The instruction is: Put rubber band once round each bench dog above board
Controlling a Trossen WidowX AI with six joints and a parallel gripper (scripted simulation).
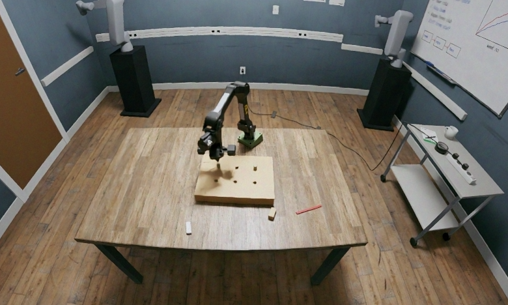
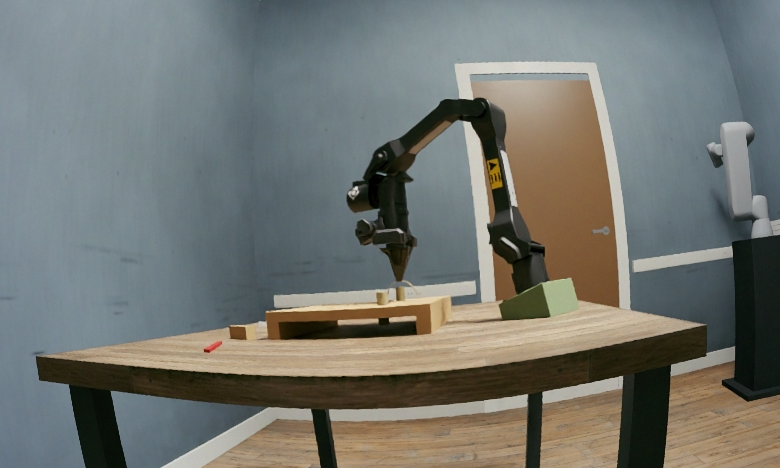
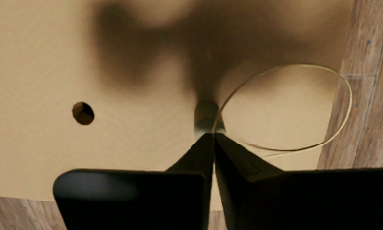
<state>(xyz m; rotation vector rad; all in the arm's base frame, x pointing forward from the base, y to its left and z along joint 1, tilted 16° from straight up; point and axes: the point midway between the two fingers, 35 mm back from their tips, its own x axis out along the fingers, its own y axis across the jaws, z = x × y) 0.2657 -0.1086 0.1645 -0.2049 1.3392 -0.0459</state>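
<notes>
The tan board (image 1: 236, 180) lies flat on the table with two bench dogs standing in it. My gripper (image 1: 218, 161) hangs fingers-down just above the left dog (image 3: 206, 115), and the other dog (image 1: 254, 167) stands to the right. My gripper (image 3: 212, 140) is shut on the thin yellowish rubber band (image 3: 350, 98). The band's loop spreads out to the left of the near dog, as far as the board's edge. I cannot tell whether the loop goes round this dog. In the side view, my fingertips (image 2: 399, 276) sit right over the dog (image 2: 400, 292), and the second dog (image 2: 382, 298) is beside it.
The board has several empty holes (image 3: 82, 113). A small wooden block (image 1: 271, 213), a red strip (image 1: 308, 209) and a small white piece (image 1: 188, 227) lie on the table in front of the board. The arm's green base (image 1: 250, 139) stands behind the board.
</notes>
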